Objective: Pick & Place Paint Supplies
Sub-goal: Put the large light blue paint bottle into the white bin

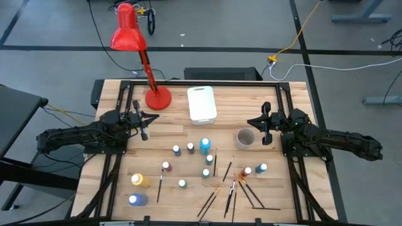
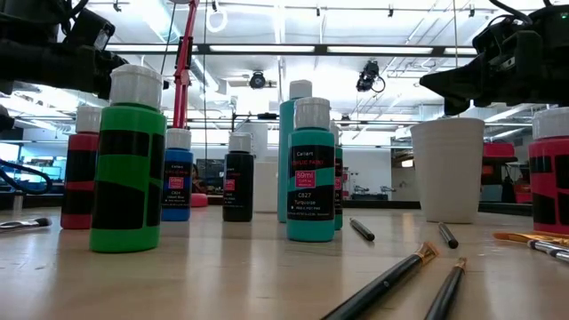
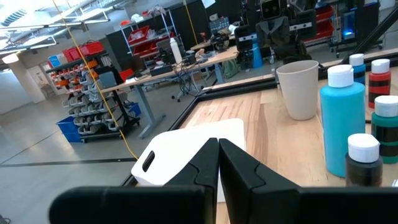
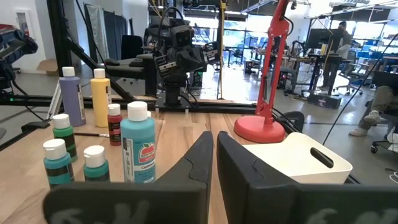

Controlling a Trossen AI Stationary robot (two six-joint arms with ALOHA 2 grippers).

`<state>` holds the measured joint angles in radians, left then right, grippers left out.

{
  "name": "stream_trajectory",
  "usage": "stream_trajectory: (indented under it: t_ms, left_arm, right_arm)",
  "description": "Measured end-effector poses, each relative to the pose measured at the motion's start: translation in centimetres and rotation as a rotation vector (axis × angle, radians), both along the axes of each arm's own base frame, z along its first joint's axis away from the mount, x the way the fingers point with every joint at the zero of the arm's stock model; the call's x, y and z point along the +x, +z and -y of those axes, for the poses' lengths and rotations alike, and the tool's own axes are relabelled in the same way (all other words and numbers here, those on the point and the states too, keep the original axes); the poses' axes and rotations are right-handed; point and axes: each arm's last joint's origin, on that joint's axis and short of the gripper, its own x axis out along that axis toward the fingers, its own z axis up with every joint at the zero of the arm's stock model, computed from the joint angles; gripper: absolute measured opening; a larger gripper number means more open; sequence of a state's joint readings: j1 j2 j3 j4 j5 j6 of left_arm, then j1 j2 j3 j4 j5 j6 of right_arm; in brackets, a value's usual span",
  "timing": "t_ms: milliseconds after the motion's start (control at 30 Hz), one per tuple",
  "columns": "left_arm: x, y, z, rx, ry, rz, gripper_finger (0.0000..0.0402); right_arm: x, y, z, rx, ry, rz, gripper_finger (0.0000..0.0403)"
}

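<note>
The left gripper [image 1: 144, 133] hangs above the table at about nine o'clock from the table's centre, its fingers [image 3: 205, 165] pressed together and holding nothing. The right gripper [image 1: 264, 137] hangs at about three o'clock, fingers [image 4: 202, 155] likewise closed and empty, just beside a white cup [image 1: 245, 137].

On the wooden table [image 1: 176, 119], a white rectangular tub [image 1: 201, 103] lies at twelve o'clock, with the round base of a red desk lamp [image 1: 157, 98] at about eleven o'clock beside it.

The paint bottles stand upright with white caps from the centre toward six o'clock. A tall teal bottle [image 1: 205, 145] stands near the centre, a small dark bottle [image 1: 177, 150] just to its nine o'clock side. A yellow bottle [image 1: 139, 179] and a blue bottle [image 1: 137, 199] stand at about seven o'clock, near the table's edge. A dark red bottle [image 1: 246, 171] and a blue neighbour [image 1: 261, 168] stand at about five o'clock.

The paintbrushes [image 1: 229, 191] lie scattered flat at five to six o'clock, several crossing one another, some with orange-brown handles. One dark brush [image 1: 159, 186] lies alone at seven o'clock.
</note>
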<state>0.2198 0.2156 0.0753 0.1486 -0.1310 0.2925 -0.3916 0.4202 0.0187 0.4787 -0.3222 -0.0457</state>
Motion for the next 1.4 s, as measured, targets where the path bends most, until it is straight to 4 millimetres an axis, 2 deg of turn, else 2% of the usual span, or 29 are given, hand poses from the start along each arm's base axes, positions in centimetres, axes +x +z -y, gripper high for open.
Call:
stream_trajectory:
  t_ms: [633,767,1100,1233,1400]
  left_arm:
    - [0.0,0.0,0.0,-0.028,-0.017,0.012,0.0022]
    - [0.0,0.4,0.1,-0.029,-0.038,0.058,0.0026]
    - [0.0,1.1,0.2,-0.045,-0.077,0.136,0.008]
    - [0.0,1.2,0.2,-0.042,-0.078,0.148,0.0106]
    - [-0.1,1.5,0.2,-0.051,-0.08,0.18,0.0126]
  right_arm:
    - [0.0,0.0,0.0,-0.001,0.0,0.0,0.0026]
    - [0.0,0.0,0.0,-0.014,0.0,-0.001,0.0026]
    - [0.0,0.4,0.0,-0.055,-0.01,0.034,0.0026]
    - [-0.3,1.6,0.2,-0.138,-0.111,0.149,0.0026]
    - [-0.7,3.1,-0.1,-0.159,-0.072,0.312,0.0027]
